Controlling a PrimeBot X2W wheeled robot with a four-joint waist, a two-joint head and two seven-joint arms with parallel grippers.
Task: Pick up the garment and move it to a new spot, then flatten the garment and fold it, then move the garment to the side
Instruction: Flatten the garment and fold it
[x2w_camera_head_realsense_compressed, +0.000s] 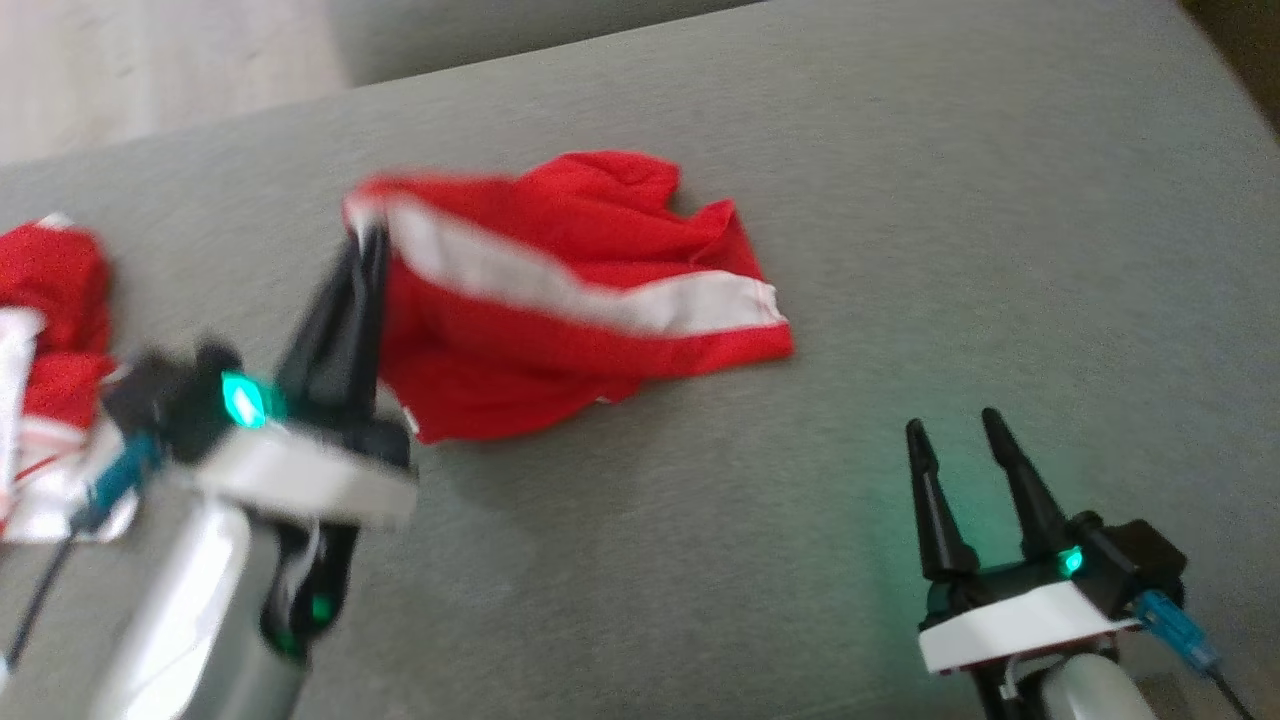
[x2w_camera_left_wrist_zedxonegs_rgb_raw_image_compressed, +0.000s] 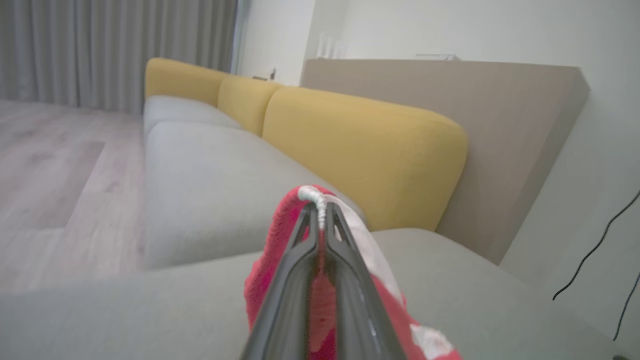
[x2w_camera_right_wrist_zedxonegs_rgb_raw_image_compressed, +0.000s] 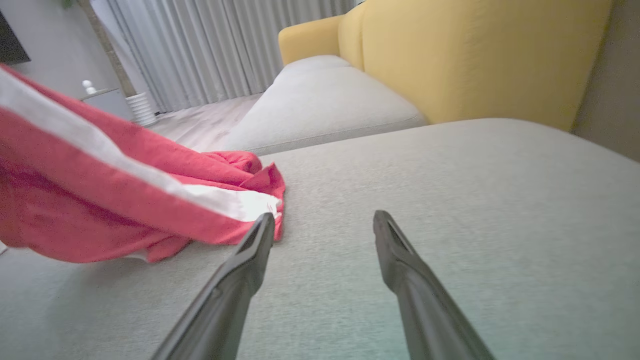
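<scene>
Garment (x2w_camera_head_realsense_compressed: 580, 290) in left pincer (x2w_camera_head_realsense_compressed: 367, 235); 1 other red bundle (x2w_camera_head_realsense_compressed: 50, 290) nearby.

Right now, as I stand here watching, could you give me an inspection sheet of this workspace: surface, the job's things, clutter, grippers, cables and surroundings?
Surface: grey sofa cushion, soft fabric.
Job's things: red jersey with a white band, one edge lifted, the rest lying crumpled on the cushion.
Clutter: second garment, red and white, bunched at the head view's left edge.
Grippers: left gripper shut on the jersey's white-trimmed edge; right gripper open and holding nothing, apart from the jersey.
Cables: thin black cable against the wall; blue lead at the right wrist.
Surroundings: yellow backrests, pale wood floor, grey curtains.
</scene>
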